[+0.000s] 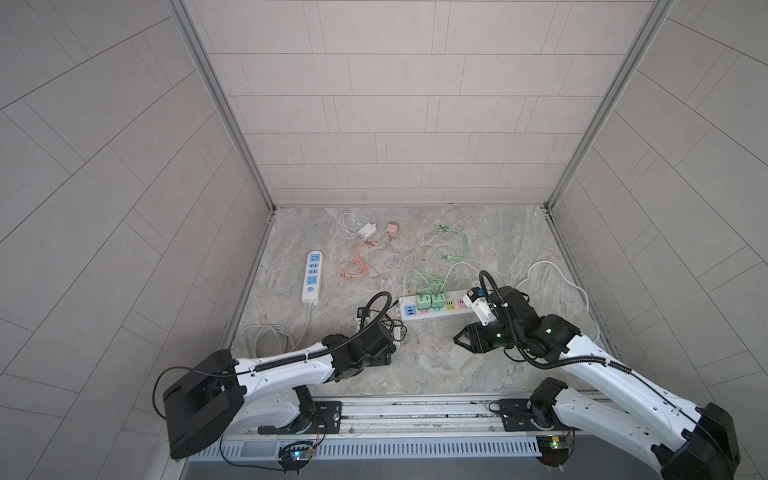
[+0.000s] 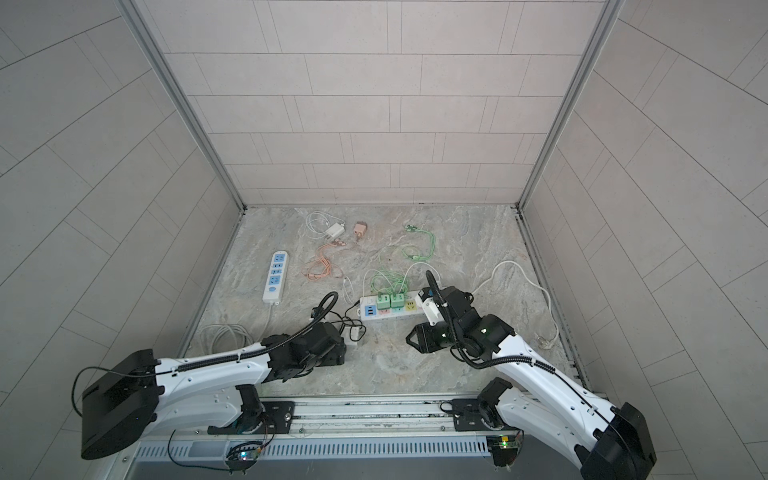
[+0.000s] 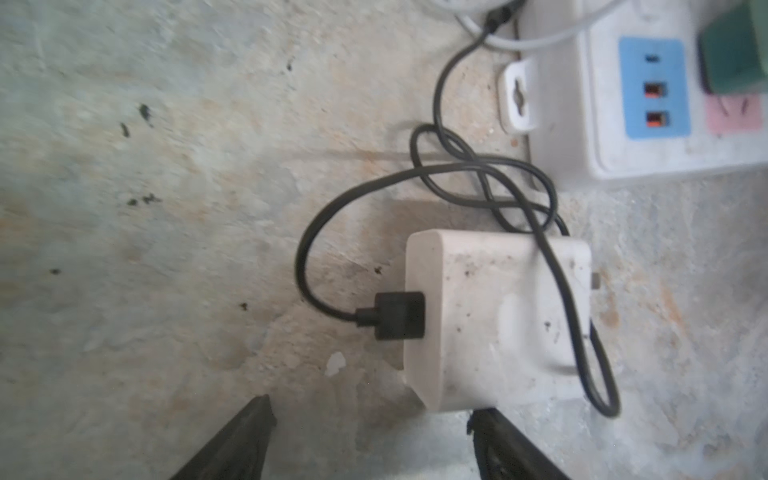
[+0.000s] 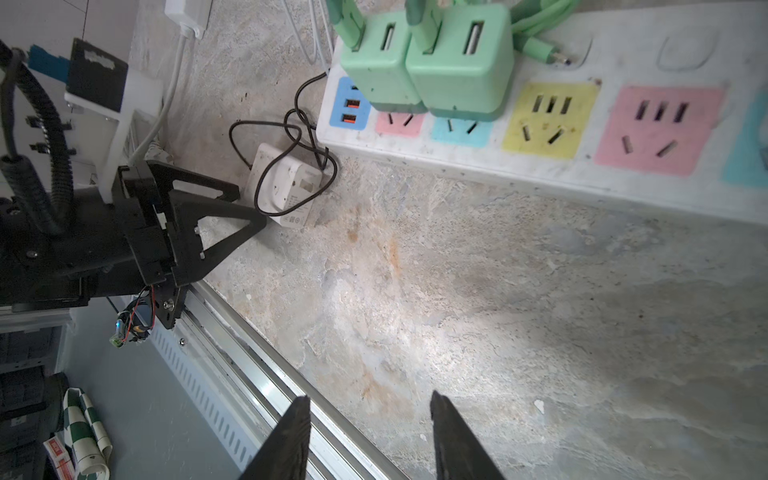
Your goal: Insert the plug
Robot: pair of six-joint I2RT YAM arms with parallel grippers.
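While my left claw (image 3: 370, 415) hangs low over the marbled grey stone bench (image 3: 145, 249), its fingers stand wide apart with nothing between them. The task's thing, a white square charger plug (image 3: 498, 320), lies loose on the bench just off the end of the long white power strip with coloured socket faces (image 3: 561, 124), close to the strip's blue USB panel (image 3: 652, 87) but not in any socket. One of my left fingers (image 3: 503, 449) comes right up to the plug's near corner; whether it touches I cannot tell. A thin black cable (image 3: 298, 266) is pushed into the plug's side, loops across its top and tangles between plug and strip.

My right claw (image 4: 370, 399) hovers over bare bench in front of the strip's long side, well clear of it, fingers partly spread and holding nothing. On the strip itself, two mint-green cube chargers (image 4: 382, 62) (image 4: 461, 62) sit side by side next to the USB panel, with green cables running off behind them. Past them along the strip, a yellow socket face (image 4: 548, 120) and a pink socket face (image 4: 660, 129) are unoccupied. In both top views the strip (image 1: 432, 316) (image 2: 390, 316) lies between my two claws, with the white plug (image 1: 398, 331) at its left-arm end.
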